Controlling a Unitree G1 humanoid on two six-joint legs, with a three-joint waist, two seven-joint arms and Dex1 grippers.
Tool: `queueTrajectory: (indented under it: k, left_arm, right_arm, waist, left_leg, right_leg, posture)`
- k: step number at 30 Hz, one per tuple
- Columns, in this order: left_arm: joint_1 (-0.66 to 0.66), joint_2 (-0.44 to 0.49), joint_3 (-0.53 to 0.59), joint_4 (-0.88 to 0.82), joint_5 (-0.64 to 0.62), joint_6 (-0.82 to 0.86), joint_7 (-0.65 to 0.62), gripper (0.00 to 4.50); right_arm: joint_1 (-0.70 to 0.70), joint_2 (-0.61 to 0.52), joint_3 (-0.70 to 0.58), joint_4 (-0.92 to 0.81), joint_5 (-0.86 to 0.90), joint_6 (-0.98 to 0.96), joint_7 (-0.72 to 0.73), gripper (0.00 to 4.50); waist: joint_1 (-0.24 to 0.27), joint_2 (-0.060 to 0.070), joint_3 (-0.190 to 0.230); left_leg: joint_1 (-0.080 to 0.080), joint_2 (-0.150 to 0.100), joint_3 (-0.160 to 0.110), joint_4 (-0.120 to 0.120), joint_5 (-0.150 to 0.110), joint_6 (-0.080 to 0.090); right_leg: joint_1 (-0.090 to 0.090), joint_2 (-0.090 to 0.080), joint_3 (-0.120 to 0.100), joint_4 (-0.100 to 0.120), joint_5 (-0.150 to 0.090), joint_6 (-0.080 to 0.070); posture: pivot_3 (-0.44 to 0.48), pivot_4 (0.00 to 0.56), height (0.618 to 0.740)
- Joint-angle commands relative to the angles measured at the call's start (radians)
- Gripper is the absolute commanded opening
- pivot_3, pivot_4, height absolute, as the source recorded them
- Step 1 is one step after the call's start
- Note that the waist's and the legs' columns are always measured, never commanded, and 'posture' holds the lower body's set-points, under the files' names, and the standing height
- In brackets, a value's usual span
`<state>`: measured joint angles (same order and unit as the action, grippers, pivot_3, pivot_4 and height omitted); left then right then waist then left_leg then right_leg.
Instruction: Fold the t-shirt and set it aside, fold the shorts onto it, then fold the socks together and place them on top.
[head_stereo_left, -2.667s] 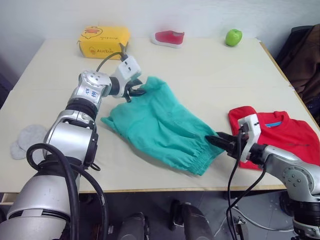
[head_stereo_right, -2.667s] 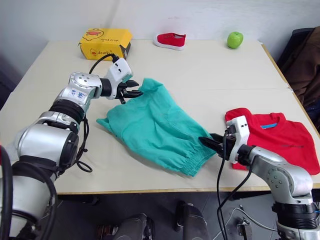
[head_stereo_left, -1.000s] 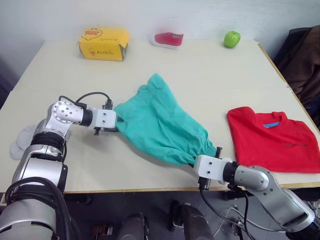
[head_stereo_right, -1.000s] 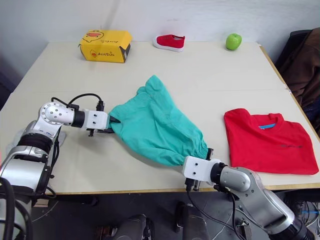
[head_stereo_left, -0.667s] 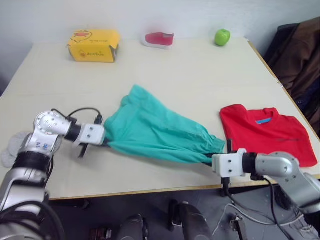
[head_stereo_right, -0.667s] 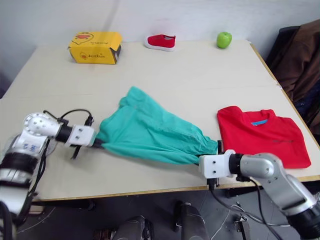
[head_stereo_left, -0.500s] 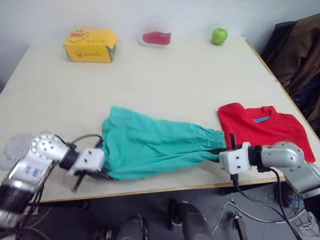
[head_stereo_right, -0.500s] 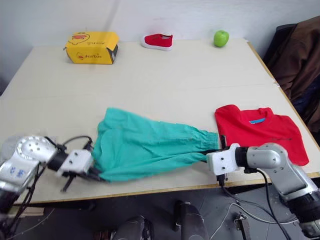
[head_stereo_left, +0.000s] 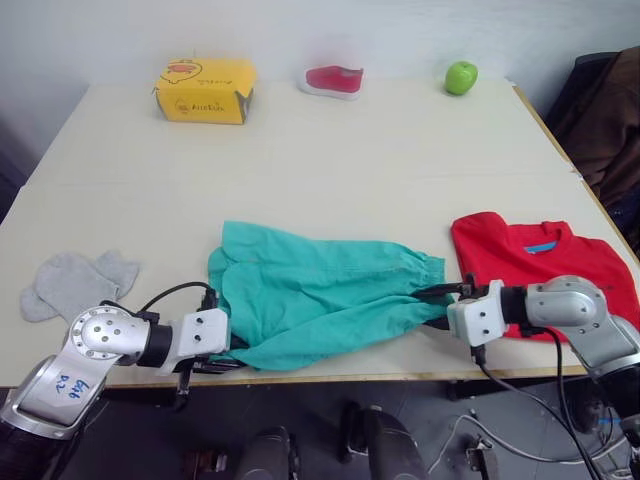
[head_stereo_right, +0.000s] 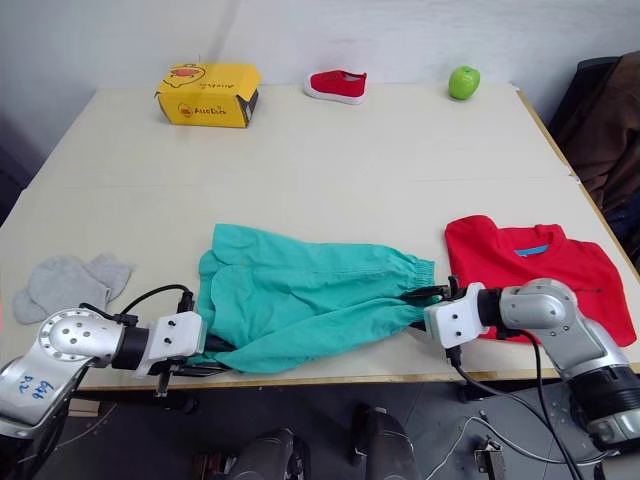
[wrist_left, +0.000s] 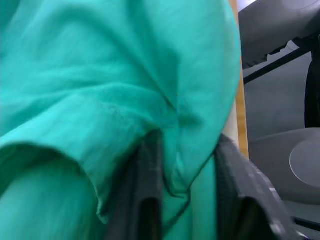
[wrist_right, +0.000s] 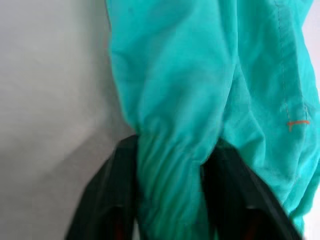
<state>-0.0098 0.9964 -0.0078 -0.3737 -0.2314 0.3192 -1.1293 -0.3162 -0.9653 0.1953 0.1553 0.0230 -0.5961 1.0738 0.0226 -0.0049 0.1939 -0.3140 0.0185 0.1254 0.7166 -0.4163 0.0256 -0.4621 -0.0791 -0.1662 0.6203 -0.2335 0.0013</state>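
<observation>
Left gripper (head_stereo_left: 232, 352) clamped on the near-left corner of the shorts (head_stereo_left: 320, 300); right gripper (head_stereo_left: 440, 305) pinching the gathered waist at their right end, cloth bunched between both pairs of fingers. Stretched flat along the bench (head_stereo_left: 330, 170) front edge, those shorts. Just right of them, touching distance, the t-shirt (head_stereo_left: 545, 265), lying flat. Well left of the shorts, the socks (head_stereo_left: 72, 283), side by side. Far beyond the shorts, yellow box (head_stereo_left: 205, 90), red shoe (head_stereo_left: 335, 79), green apple (head_stereo_left: 461, 76).

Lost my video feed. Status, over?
Both grippers, left and right, shut on the shorts, at the table's near edge. T-shirt folded right. Nothing in the way.
</observation>
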Motion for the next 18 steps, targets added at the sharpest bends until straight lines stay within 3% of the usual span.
queueTrajectory:
  k: [1,3,7,9,10,12,18]
  left_arm:
    - [0.006,0.063,0.132,-0.033,-0.205,0.124,-0.128,2.47]
    - [-0.043,0.093,0.184,-0.024,-0.315,0.215,-0.172,2.48]
    - [-0.223,0.104,0.208,0.043,-0.485,0.366,-0.217,2.48]
    - [-0.363,0.039,0.17,0.106,-0.526,0.427,-0.175,2.48]
    - [-0.427,-0.011,0.132,0.143,-0.499,0.431,-0.129,2.3]
    - [-0.522,-0.13,0.005,0.245,-0.315,0.293,-0.038,1.86]
    - [-0.664,-0.312,-0.202,0.571,-0.026,0.04,0.032,0.0]
  right_arm:
    - [0.063,-0.064,-0.118,-0.153,0.146,0.177,0.014,3.42]
    - [0.083,-0.087,-0.172,-0.212,0.18,0.264,0.002,4.07]
    - [0.112,-0.112,-0.244,-0.401,0.414,0.589,0.02,4.07]
    - [0.053,-0.069,-0.243,-0.491,0.577,0.814,-0.056,4.07]
    - [0.016,-0.03,-0.231,-0.521,0.648,0.913,-0.109,3.9]
    - [-0.061,0.078,-0.153,-0.552,0.667,1.047,-0.205,3.45]
    - [-0.148,0.279,0.049,-0.497,0.511,1.172,-0.298,1.28]
  waist:
    - [0.001,0.001,0.001]
    - [0.0,0.002,0.001]
    - [0.002,0.003,0.002]
    - [0.001,0.003,0.002]
    - [0.001,0.003,0.002]
    - [0.001,0.003,0.001]
    - [0.0,0.003,0.001]
  left_leg:
    - [-0.001,0.0,0.0,0.0,0.0,0.0]
    - [-0.002,0.0,0.0,0.0,0.0,0.0]
    - [-0.001,0.0,-0.001,0.001,0.0,-0.001]
    - [-0.001,0.0,-0.001,0.001,0.0,-0.001]
    - [-0.001,0.0,-0.001,0.001,0.0,-0.001]
    - [0.0,0.0,-0.001,0.001,0.0,-0.001]
    - [-0.005,-0.001,0.0,0.0,0.0,-0.002]
  right_leg:
    - [-0.001,0.0,0.0,0.0,0.0,0.0]
    - [-0.001,0.0,-0.001,0.0,0.0,0.0]
    - [-0.001,0.0,-0.001,0.0,0.0,0.0]
    - [-0.001,0.0,-0.001,0.0,0.0,0.0]
    - [0.0,0.0,-0.001,0.001,0.0,0.0]
    - [0.002,0.001,0.0,0.003,0.0,0.0]
    - [-0.002,0.003,-0.002,0.004,0.0,0.0]
  posture:
    - [0.0,0.15,0.74]
    - [0.0,0.15,0.74]
    - [0.0,0.15,0.74]
    - [0.0,0.15,0.74]
    - [0.0,0.15,0.74]
    - [0.0,0.15,0.74]
    - [0.0,0.15,0.74]
